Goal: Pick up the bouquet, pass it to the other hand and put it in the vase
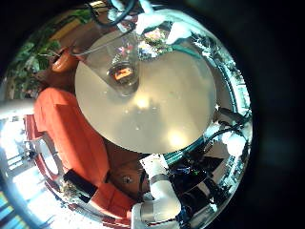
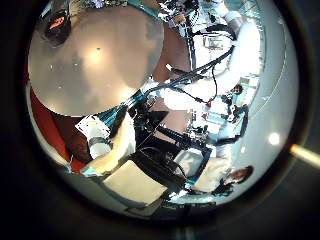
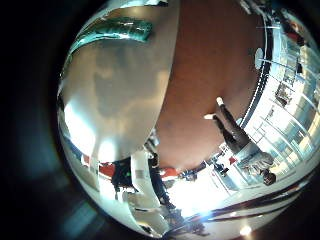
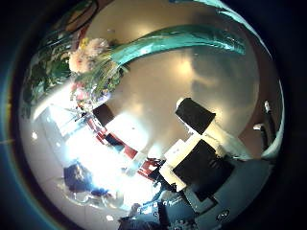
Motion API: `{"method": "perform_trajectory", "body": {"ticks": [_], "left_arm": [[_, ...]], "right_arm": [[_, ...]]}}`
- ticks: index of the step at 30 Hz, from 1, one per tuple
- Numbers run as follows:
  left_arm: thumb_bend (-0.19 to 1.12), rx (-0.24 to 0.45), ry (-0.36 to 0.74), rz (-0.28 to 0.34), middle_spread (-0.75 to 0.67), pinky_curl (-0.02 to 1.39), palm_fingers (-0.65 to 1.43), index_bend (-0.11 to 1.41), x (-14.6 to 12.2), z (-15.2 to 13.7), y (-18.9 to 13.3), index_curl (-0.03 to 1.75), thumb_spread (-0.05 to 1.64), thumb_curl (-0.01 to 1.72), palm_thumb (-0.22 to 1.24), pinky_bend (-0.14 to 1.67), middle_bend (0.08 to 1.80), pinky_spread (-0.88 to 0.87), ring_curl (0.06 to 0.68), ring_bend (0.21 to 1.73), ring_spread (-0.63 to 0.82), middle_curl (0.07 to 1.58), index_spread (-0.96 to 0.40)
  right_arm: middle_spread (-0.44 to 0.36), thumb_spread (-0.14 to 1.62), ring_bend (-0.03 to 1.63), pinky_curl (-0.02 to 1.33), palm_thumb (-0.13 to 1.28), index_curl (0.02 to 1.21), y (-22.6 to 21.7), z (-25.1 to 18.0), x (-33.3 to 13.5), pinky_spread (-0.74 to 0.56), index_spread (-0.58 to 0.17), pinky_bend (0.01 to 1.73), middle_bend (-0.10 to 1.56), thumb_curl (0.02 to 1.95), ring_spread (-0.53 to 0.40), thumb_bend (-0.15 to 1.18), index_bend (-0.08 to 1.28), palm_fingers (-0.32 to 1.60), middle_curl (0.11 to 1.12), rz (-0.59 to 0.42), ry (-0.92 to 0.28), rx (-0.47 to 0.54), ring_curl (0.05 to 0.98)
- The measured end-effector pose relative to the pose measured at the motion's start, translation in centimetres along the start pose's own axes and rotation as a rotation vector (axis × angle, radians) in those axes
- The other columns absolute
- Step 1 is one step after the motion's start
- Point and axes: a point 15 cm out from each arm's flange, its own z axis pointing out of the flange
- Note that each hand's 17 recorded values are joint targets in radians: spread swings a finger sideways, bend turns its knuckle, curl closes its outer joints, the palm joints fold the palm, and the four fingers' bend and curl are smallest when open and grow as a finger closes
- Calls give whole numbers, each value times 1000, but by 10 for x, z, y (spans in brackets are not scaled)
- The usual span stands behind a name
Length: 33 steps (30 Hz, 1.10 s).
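Observation:
In the right thumb side palm view the bouquet (image 4: 96, 59) lies on the round table (image 4: 182, 81), its flower heads at one end and its long wrapped stems (image 4: 177, 40) stretched across the tabletop. My right hand (image 4: 203, 144) hangs over the table beside it, fingers relaxed and holding nothing. The stems also show in the right little finger side palm view (image 3: 118, 30). The glass vase (image 1: 122, 69) stands upright on the table in the left little finger side palm view and shows small in the left thumb side palm view (image 2: 55, 22). My left hand (image 2: 150, 165) is high above the table edge, fingers relaxed and empty.
A sofa (image 1: 69, 134) stands beside the table, with potted plants (image 1: 43, 52) behind it. A white robot arm (image 1: 160, 196) rises at the table's edge. Much bare tabletop (image 1: 152, 105) lies around the vase.

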Motion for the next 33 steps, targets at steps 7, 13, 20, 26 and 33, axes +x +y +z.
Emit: {"method": "perform_trajectory", "body": {"ticks": [7, 13, 20, 26, 33], "left_arm": [[-23, 0, 3, -5, 495, 287, 24, 174, 2, 0, -1, 331, 1079, 363, 525, 191, 194, 544, 219, 455, 591, 327, 188], [-23, -1, 5, -7, 495, 288, 24, 174, 1, 3, -1, 332, 1079, 362, 525, 191, 195, 544, 219, 455, 591, 325, 188], [-23, 13, 0, -9, 495, 288, 25, 175, 1, 1, -2, 332, 1079, 362, 525, 190, 195, 544, 218, 455, 591, 323, 188], [-23, 13, 1, -9, 495, 284, 26, 178, 2, 1, -1, 334, 1079, 362, 525, 188, 195, 544, 218, 454, 591, 322, 188], [-23, 18, 11, -3, 495, 281, 27, 176, 5, 1, -3, 335, 1079, 361, 525, 188, 196, 544, 217, 453, 591, 325, 194]], "right_arm": [[-74, 1058, 489, 87, 682, 405, -26, 19, 7, 297, -328, 426, 289, 482, 29, -21, 198, 363, 388, -1, 32, 14, 131], [-107, 1060, 397, 104, 669, 414, -34, 33, 10, 321, -341, 361, 261, 484, 90, -24, 224, 327, 377, 7, 42, -4, 124], [-93, 1062, 395, 121, 661, 403, -41, 44, 15, 322, -341, 300, 257, 485, 86, -23, 191, 398, 375, 13, 38, -13, 140], [-164, 1055, 631, 93, 717, 396, -39, 47, 14, 176, -347, 286, 405, 500, -85, -10, 207, 860, 422, 10, 41, -29, 191], [-240, 1018, 977, 245, 807, 572, -34, 44, 26, -282, -421, 784, 730, 526, -230, -5, 464, 1469, 588, -1, 133, -43, 367]]}}
